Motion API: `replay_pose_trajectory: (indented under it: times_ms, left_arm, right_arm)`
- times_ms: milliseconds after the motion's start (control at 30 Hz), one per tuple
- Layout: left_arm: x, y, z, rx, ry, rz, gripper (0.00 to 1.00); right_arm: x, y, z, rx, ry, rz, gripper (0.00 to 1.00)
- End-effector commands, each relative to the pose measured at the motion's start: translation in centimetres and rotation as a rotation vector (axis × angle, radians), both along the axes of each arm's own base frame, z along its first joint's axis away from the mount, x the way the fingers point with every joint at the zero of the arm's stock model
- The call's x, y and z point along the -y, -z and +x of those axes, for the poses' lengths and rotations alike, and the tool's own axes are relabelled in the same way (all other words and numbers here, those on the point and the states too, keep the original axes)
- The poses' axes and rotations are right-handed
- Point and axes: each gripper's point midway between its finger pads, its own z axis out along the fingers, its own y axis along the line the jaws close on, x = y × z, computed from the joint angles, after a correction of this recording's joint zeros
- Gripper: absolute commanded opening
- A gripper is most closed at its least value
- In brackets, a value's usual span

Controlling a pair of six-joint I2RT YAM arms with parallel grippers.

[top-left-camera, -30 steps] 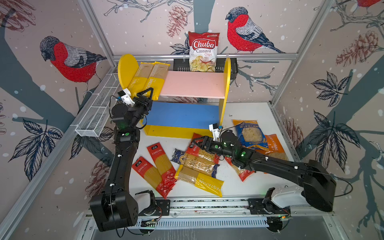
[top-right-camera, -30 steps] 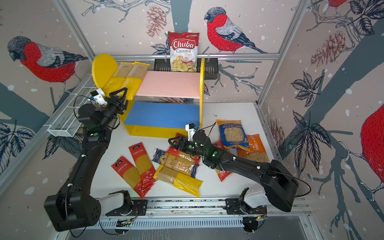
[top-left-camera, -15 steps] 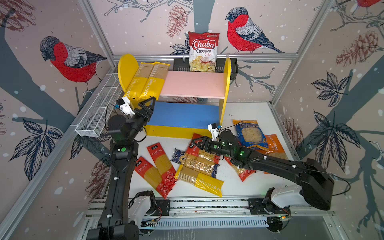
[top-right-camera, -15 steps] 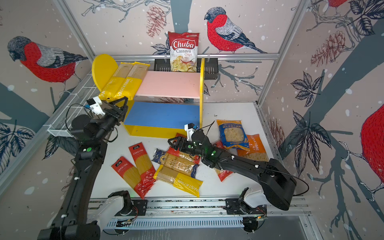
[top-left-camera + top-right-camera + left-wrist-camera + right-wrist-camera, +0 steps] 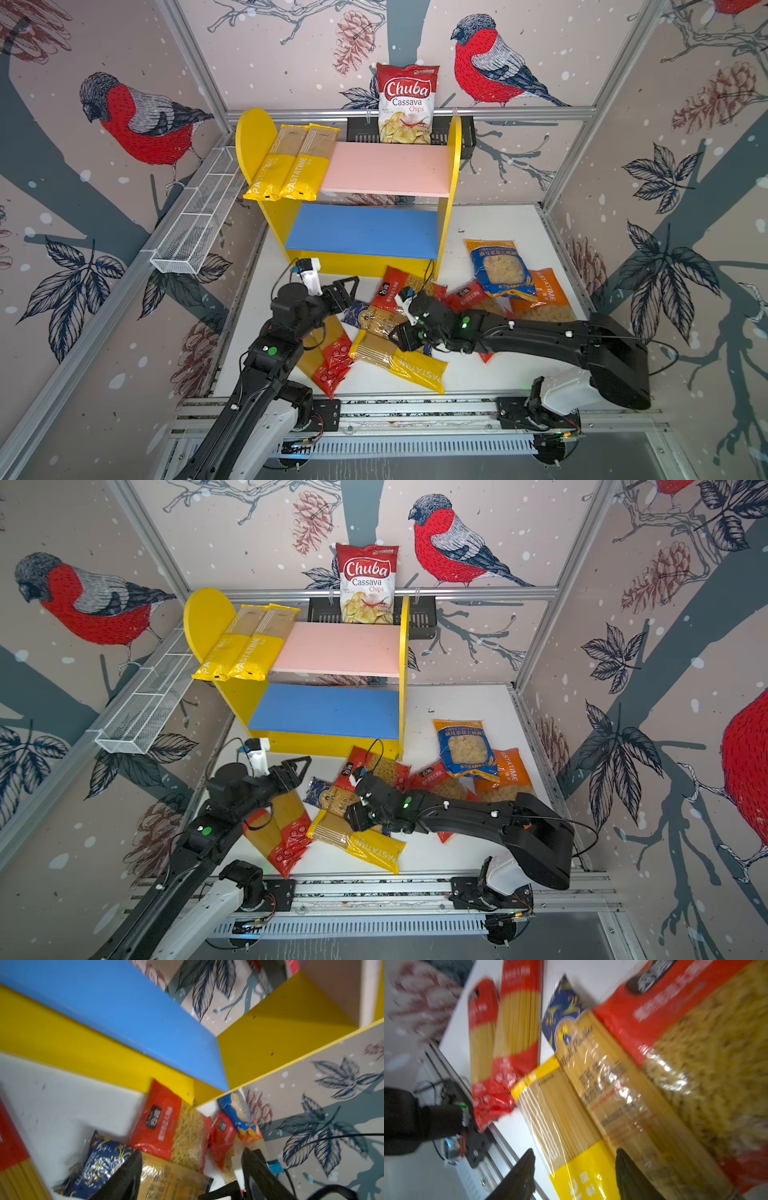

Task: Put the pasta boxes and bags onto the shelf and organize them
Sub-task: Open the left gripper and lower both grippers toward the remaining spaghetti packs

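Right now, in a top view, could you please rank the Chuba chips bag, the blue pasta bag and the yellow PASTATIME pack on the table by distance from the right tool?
1. The yellow PASTATIME pack on the table, beneath the right tool.
2. The blue pasta bag, to the right.
3. The Chuba chips bag, far back.

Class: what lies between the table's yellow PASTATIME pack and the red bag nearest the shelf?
The dark blue spaghetti pack, seen in both top views and the right wrist view.
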Motion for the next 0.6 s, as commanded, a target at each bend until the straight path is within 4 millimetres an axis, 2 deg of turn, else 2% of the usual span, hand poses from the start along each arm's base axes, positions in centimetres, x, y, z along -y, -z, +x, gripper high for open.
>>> replay_pose_trajectory:
  times_ms: [0, 67, 133, 333, 467, 567]
  left_arm:
    - [-0.5, 3.1, 0.6, -0.042, -0.063, 0.082, 0.74]
    - [-0.5, 4.6, 0.8, -0.081, -0.067, 0.094, 0.74]
    - [-0.7, 5.0, 1.0, -0.091, -0.08, 0.112, 0.74]
    - [-2.5, 4.2, 1.6, -0.07, -0.144, 0.199, 0.74]
    - [-3.5, 3.8, 2.1, -0.078, -0.164, 0.168, 0.74]
    - [-3.9, 3.3, 2.3, -0.069, -0.175, 0.116, 0.74]
  right_arm:
    - [0.4, 2.3, -1.1, 0.066, -0.078, -0.148, 0.63]
    - [-0.4, 3.2, -1.3, 0.108, -0.096, -0.215, 0.68]
    - [-1.3, 4.0, -1.7, 0.157, -0.127, -0.279, 0.72]
    - [-2.5, 7.3, -2.3, 0.29, -0.203, -0.47, 0.78]
    - [-2.2, 7.9, -1.2, 0.364, -0.184, -0.546, 0.78]
    - [-2.0, 8.0, -0.5, 0.418, -0.169, -0.594, 0.69]
